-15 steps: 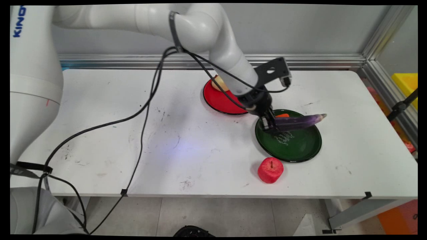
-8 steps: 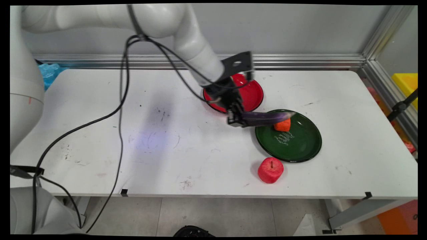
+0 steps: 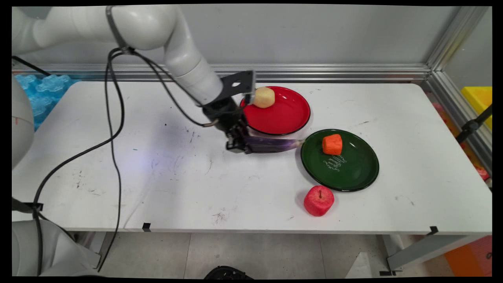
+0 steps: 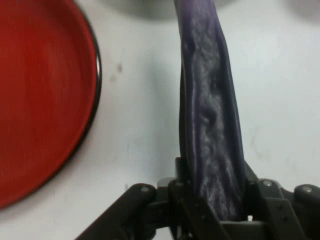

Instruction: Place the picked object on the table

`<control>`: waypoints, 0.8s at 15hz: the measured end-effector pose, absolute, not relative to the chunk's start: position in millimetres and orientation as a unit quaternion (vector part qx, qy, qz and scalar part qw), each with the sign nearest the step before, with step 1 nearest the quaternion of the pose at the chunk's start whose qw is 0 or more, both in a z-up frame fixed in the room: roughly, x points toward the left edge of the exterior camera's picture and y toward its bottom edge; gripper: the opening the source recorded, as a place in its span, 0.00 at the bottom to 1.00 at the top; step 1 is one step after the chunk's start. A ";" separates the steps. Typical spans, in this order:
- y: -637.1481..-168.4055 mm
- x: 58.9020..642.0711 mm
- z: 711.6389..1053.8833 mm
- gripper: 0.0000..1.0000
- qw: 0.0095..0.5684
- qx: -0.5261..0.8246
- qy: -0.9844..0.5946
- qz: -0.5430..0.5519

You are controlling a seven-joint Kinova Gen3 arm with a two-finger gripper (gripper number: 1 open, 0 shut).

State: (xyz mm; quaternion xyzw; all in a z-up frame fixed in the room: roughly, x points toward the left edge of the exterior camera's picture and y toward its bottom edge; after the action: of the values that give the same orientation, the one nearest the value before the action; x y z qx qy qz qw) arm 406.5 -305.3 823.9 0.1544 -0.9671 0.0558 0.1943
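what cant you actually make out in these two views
- Whether the eggplant touches the table: neither view settles it.
- Eggplant's gripped end: hidden by the gripper in both views.
- Eggplant's far tip: cut off by the hand view's top edge.
- White writing on the green plate: too small to read, main view.
- Red plate: cut off by the hand view's left edge.

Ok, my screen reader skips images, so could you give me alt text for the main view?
The black gripper holds a purple eggplant level just above a white table, beside a red plate carrying a yellowish fruit. To the right, a green plate holds an orange chunk; a red apple sits nearer the camera.
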 end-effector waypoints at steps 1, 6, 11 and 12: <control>-303.8 414.3 819.8 0.00 0.190 0.156 -0.968 0.055; -303.9 440.4 801.9 0.00 0.178 0.164 -0.969 0.057; -312.5 452.1 788.1 0.00 0.180 0.170 -0.967 0.061; -313.7 454.0 785.9 0.00 0.181 0.172 -0.966 0.061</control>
State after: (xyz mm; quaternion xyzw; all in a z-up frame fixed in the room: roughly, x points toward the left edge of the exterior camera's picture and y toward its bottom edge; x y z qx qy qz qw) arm 454.0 -313.7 785.9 0.1719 -0.9664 0.0607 0.1811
